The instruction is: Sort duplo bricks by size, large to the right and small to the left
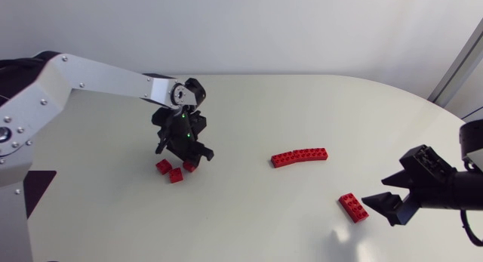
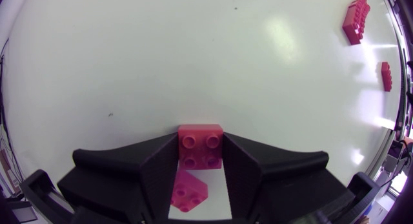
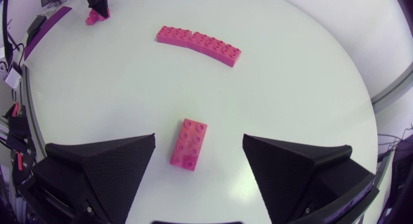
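the left gripper (image 2: 201, 153) is closed on a small brick (image 2: 201, 135) at the left-side small bricks (image 1: 176, 175), probably a set-down needing release, while the right gripper (image 3: 199, 161), wide open and empty, hovers near a large brick (image 3: 188, 143).

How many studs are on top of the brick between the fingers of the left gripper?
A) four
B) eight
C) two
A: in the left wrist view the small brick held in the left gripper shows four studs, two by two.
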